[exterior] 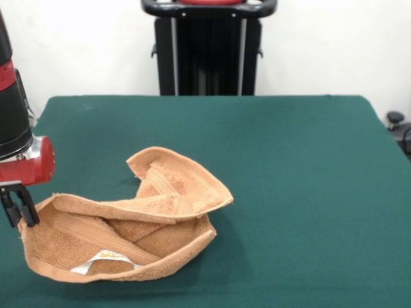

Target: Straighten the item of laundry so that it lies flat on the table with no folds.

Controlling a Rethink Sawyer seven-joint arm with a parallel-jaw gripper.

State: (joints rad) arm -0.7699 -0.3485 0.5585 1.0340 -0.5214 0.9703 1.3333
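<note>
The orange-tan towel (138, 224) lies crumpled on the dark green table (289, 160) at the near left. It is folded over itself, with its rim standing up like a shallow bowl. Its white label (103, 262) with a gold mark shows inside, near the front edge. My gripper (17, 217) hangs from the red and black arm at the left edge of the picture. It is shut on the towel's left corner and holds that corner a little above the table. A far corner of the towel (138, 160) points away toward the back.
The robot's black pedestal (209, 51) stands behind the table's far edge. The table's left edge runs close to the gripper. A dark object (395, 119) sits beyond the table's right edge.
</note>
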